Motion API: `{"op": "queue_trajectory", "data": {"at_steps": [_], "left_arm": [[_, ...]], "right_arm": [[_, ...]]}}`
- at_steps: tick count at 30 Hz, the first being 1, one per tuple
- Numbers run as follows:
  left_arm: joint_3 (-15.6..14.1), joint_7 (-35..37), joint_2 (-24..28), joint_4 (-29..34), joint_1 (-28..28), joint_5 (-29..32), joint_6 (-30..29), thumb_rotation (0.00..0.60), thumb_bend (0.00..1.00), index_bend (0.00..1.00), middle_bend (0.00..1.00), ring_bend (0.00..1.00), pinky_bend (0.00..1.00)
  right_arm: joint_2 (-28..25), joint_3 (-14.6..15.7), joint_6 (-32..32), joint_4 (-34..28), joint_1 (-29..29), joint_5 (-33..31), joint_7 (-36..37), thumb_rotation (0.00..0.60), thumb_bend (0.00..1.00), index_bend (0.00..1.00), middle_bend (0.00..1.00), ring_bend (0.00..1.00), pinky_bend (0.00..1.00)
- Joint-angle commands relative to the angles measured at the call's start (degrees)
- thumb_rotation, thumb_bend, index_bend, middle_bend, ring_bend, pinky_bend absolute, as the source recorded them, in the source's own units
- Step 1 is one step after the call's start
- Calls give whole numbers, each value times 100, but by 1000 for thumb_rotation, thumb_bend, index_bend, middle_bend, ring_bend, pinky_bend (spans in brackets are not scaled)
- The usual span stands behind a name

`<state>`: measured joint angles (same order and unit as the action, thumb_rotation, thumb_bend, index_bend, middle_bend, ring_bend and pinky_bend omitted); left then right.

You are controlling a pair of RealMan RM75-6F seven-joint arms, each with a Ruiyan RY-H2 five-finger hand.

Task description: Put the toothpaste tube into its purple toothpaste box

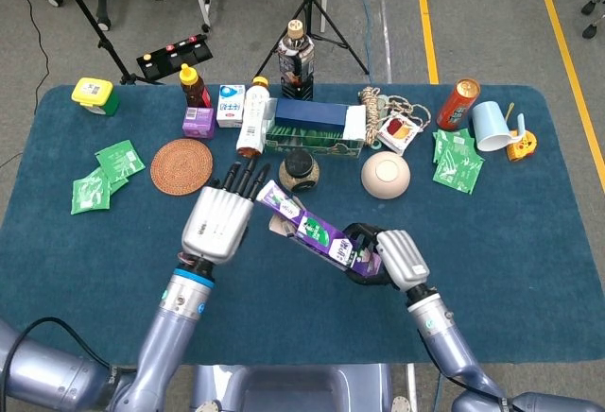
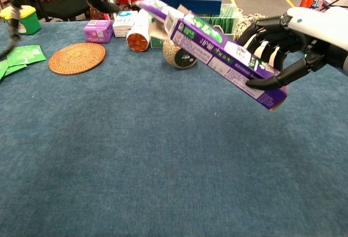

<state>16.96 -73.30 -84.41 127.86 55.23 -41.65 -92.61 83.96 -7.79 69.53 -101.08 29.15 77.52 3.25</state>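
The purple toothpaste box [image 2: 223,55] is held in the air above the table [image 1: 510,242], gripped near its right end by the right hand [image 1: 392,256], whose fingers [image 2: 283,76] are wrapped round it. The box is tilted, its far-left end raised, with the flap there seen open. The left hand [image 1: 219,221] is seen flat with fingers extended, just left of that open end, holding nothing. The tube itself still sticks partly out of that open end, so pushing it in and closing the flap appear to be what is left
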Motion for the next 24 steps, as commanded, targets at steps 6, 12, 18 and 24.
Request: {"op": "queue_trajectory", "data": {"at_steps": [6, 12, 18, 24], "left_arm": [[-444, 1733, 1526, 161, -986, -517, 588, 600, 233, 0, 0, 120, 432], [-496, 2679, 2228, 32, -1333, -765, 1007, 600, 234, 0, 0, 120, 432], [-538, 3188, 2564, -50, -1514, -926, 1260, 600, 234, 0, 0, 120, 432], [-670, 3552, 2702, -201, -1683, -1100, 1461, 600, 233, 0, 0, 120, 432]], "right_arm": [[92, -23, 538, 1083, -31, 1325, 1936, 600, 509, 477, 576, 552, 649], [433, -67, 844, 1666, -31, 1466, 2163, 600, 509, 479, 577, 552, 650], [387, 42, 678, 1885, 35, 1522, 1669, 600, 514, 480, 577, 552, 650], [267, 126, 526, 2108, 152, 1680, 959, 600, 513, 480, 577, 551, 649]]}}
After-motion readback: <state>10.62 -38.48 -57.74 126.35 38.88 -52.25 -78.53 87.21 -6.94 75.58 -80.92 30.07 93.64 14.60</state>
